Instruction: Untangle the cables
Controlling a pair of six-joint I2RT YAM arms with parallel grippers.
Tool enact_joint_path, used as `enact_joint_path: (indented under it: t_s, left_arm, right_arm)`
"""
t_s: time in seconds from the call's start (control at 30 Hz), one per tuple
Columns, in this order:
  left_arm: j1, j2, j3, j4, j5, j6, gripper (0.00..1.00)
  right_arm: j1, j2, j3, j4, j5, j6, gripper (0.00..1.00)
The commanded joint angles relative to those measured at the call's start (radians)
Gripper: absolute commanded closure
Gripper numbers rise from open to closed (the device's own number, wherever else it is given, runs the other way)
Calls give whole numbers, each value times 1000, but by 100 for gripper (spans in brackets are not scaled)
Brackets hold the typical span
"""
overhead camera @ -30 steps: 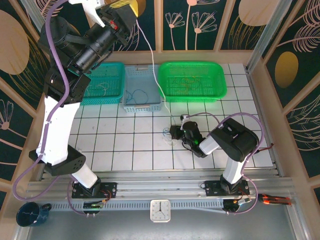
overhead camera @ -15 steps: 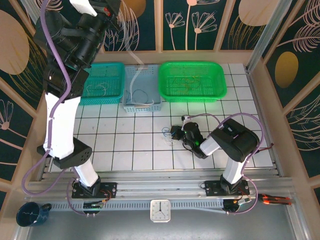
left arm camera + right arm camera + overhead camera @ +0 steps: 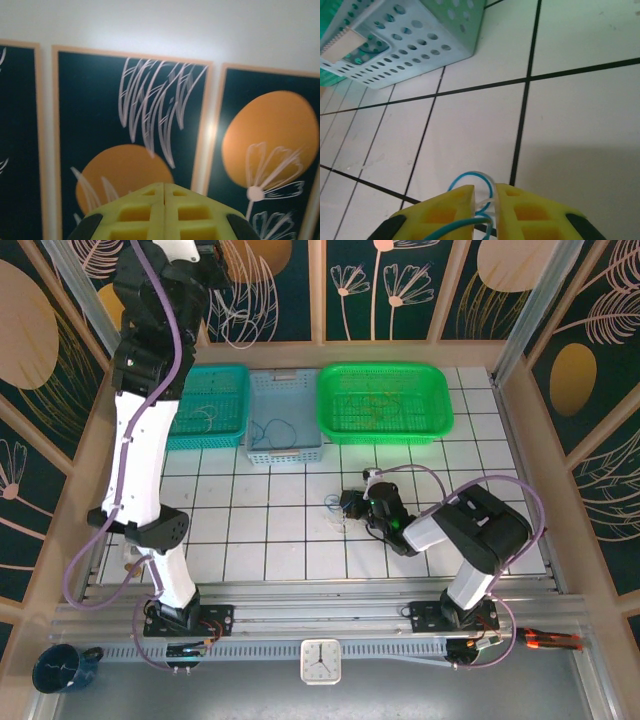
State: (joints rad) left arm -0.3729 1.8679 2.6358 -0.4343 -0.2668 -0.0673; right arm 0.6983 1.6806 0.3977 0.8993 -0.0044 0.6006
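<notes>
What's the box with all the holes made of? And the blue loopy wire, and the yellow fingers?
The pale blue basket looks like hard moulded plastic, slightly shiny, with neat rows of holes. The blue cable seems a thin wire in smooth bendy coating: it curls in a loop. The yellow fingers look like matte plastic with square pockets.

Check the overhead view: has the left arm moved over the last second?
Yes. The left arm swung leftward: its upper links, earlier slanting right toward the teal basket's right end, now stand upright over that basket's left corner.
</notes>
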Motion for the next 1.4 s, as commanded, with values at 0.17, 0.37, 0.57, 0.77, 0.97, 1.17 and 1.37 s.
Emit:
enact_joint_path:
  t_s: [0.17,0.37,0.57,0.77,0.97,1.17,1.37]
  left_arm:
    - [123,46,-107,42,-22,-26,100]
    - [194,49,-230,85,-5,-47,100]
    - [265,5,-429,190,21,-69,100]
    - [335,-40,-656,303,43,-97,100]
    - [387,-79,-894,422,60,-120,100]
    - [426,-95,-1077,500,83,-145,100]
    - [461,-51,-1142,508,97,-143,100]
  right_arm:
    - [10,-119,64,-100,-32,-46,60]
    - [11,-173,85,-146,-38,-59,37]
    - [13,-214,96,-185,-35,-70,29]
    - [15,-254,101,-214,-29,-75,25]
    - [15,-308,113,-265,-15,-90,23]
    - [15,-355,124,-318,1,-106,22]
    - [15,-387,127,-351,9,-110,22]
